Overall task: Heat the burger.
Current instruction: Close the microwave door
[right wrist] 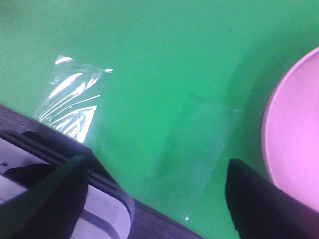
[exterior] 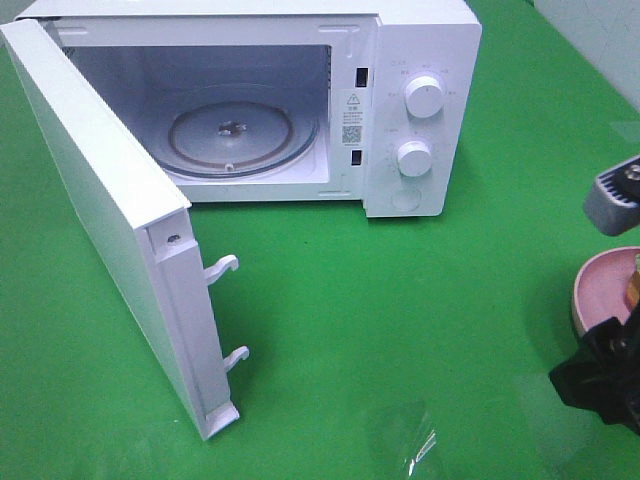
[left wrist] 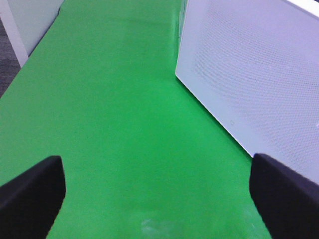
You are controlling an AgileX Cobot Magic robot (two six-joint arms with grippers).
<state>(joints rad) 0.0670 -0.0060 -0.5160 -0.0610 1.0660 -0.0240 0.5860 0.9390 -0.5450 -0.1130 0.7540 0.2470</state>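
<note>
Right gripper [right wrist: 154,199] spread wide beside the pink plate [exterior: 600,290], burger mostly out of shot!

Only a golden sliver at the plate's edge may be the burger [exterior: 635,285]. Left gripper [left wrist: 157,194] hangs open by the microwave door [exterior: 100,210]. Best move: centre over the bun, squeeze gently, then carry it to the glass turntable [exterior: 235,135].

Bright even overhead light, glare on clear plastic film [right wrist: 75,107], soft shadows, wrist pics blurry w/ dark fingertips.

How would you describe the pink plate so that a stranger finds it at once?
Start at the white microwave with its door open on the green table. Look to the table's right edge: the pink plate sits there, partly hidden by the right gripper. It is the only pink, round dish.
</note>
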